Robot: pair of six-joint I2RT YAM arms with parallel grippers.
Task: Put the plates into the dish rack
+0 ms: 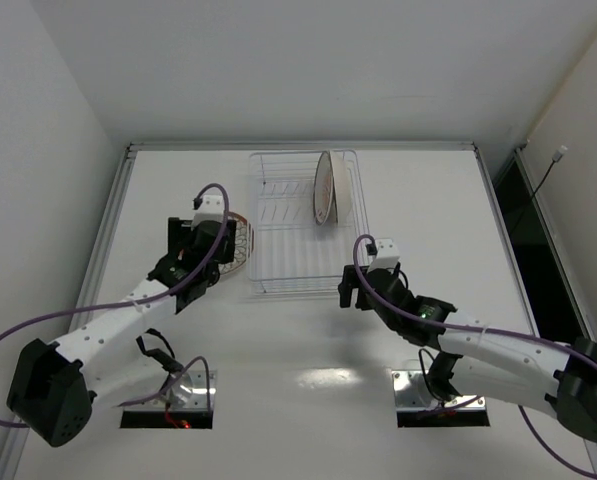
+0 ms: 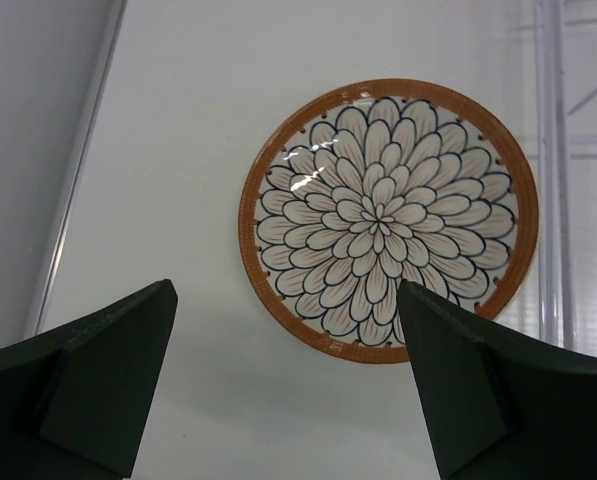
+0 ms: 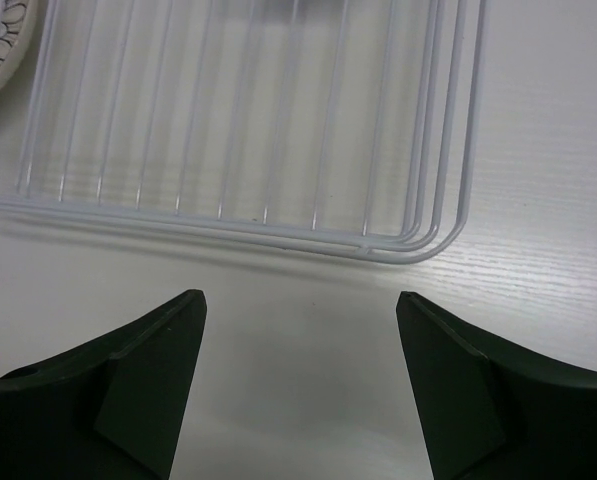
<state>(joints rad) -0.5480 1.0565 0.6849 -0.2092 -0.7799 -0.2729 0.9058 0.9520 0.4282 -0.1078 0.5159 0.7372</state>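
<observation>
Left wrist: left fingers [image 2: 88,390] apart above a brown-rimmed plate [image 2: 388,220]; right fingers [image 3: 128,390] apart beside dish rack [image 3: 278,225].

No text, label, brand, number or sign can be read in any of the 3 views.
</observation>
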